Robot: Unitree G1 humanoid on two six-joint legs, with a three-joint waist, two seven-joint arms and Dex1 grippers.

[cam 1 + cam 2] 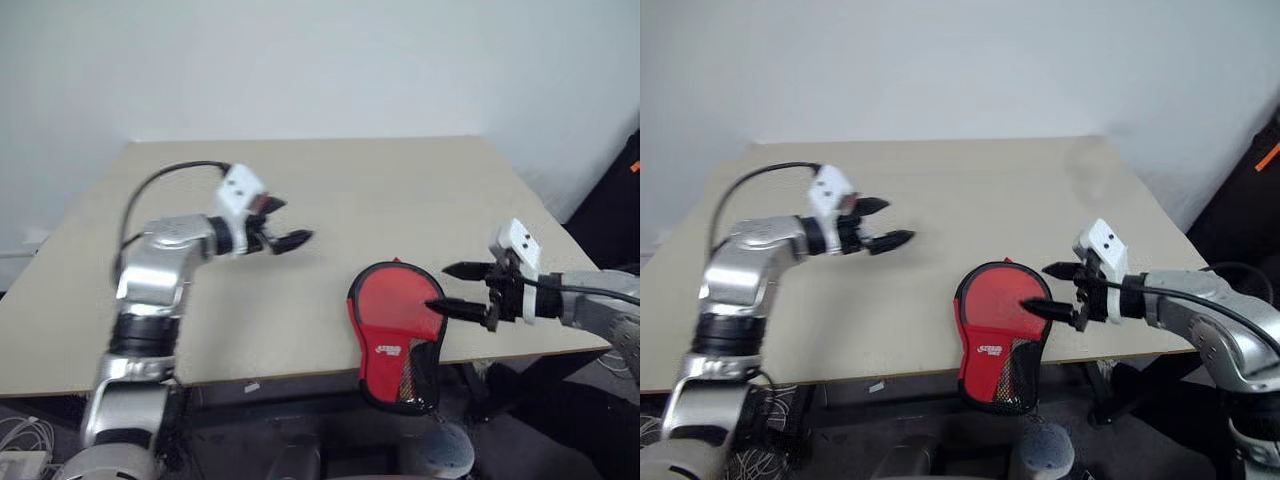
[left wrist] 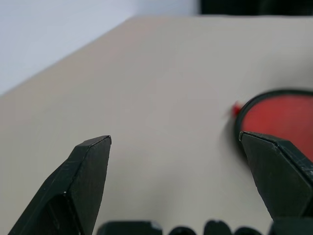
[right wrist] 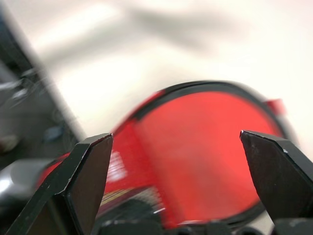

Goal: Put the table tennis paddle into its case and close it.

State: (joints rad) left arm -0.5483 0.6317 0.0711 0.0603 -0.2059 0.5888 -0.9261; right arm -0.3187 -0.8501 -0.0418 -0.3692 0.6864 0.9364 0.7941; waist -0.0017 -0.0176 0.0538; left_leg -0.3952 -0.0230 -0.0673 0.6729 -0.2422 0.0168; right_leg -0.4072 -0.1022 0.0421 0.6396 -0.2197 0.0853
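Just one case [image 1: 396, 318] on table [image 1: 330, 190]

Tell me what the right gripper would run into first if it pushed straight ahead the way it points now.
Most likely the case: the right gripper points at its red panel, open fingers either side in the right wrist view. The case lies on the table, its lower end past the near edge. How far above it the fingers are is unclear.
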